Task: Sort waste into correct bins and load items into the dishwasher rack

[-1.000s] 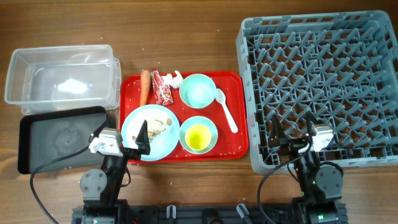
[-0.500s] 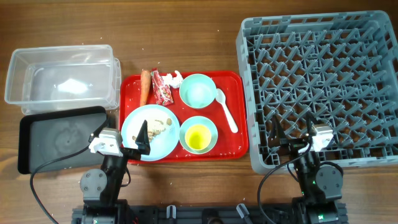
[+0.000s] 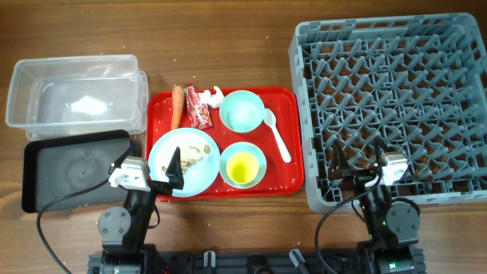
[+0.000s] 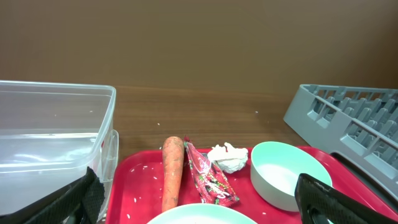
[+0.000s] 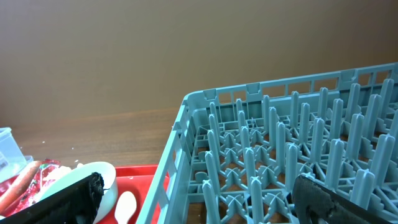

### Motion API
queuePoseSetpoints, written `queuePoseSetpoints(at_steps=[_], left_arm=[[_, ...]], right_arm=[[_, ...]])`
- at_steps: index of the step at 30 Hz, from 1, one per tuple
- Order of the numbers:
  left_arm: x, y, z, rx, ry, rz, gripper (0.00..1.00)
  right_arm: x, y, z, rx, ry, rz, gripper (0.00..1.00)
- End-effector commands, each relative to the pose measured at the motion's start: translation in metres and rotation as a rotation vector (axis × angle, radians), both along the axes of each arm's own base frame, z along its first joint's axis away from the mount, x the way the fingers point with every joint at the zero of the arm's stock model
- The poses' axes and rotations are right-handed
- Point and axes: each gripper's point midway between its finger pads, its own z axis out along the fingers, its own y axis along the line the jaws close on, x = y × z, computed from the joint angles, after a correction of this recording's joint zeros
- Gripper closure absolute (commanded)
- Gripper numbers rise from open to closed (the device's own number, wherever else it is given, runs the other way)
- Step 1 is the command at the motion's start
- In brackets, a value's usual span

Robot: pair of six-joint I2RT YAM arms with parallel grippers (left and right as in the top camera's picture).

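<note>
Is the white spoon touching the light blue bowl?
Apart. The overhead view shows a strip of red tray between the white spoon and the light blue bowl.

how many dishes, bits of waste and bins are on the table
dishes: 4 (plate, two bowls, spoon)
waste: 4 (carrot, wrapper, tissue, crumbs)
bins: 3 (clear tub, black tray, grey rack)
total: 11
</note>
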Motion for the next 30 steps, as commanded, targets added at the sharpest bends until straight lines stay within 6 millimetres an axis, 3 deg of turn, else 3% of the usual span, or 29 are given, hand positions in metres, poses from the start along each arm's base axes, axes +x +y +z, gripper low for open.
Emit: queuePoseSetpoints(at_steps=[1, 15, 22, 24, 26, 30], left_arm=[[0.000, -0.002, -0.002, 0.011, -0.003, -0.013, 0.00], [-0.001, -0.004, -0.001, 0.010, -0.005, -0.021, 0.00], [-0.017, -0.050, 0.016, 0.002, -0.077, -0.306, 0.00], [-0.018, -0.052, 0.023, -0.030, -0.096, -0.323, 0.00], [-0.019, -0.052, 0.032, -0.070, -0.120, -0.322, 0.00], [-0.016, -0.042, 0.048, -0.195, -0.132, -0.262, 0.00]], right_arm=[[0.000, 0.001, 0.001, 0.001, -0.005, 0.009, 0.00], [0.000, 0.001, 0.001, 0.001, -0.005, 0.009, 0.00], [0.000, 0.001, 0.001, 0.001, -0.005, 0.009, 0.00], [0.000, 0.001, 0.001, 0.002, -0.005, 0.009, 0.01], [0.000, 0.002, 0.004, 0.052, -0.009, 0.013, 0.00], [-0.003, 0.012, 0.008, 0.322, 0.028, 0.074, 0.00]])
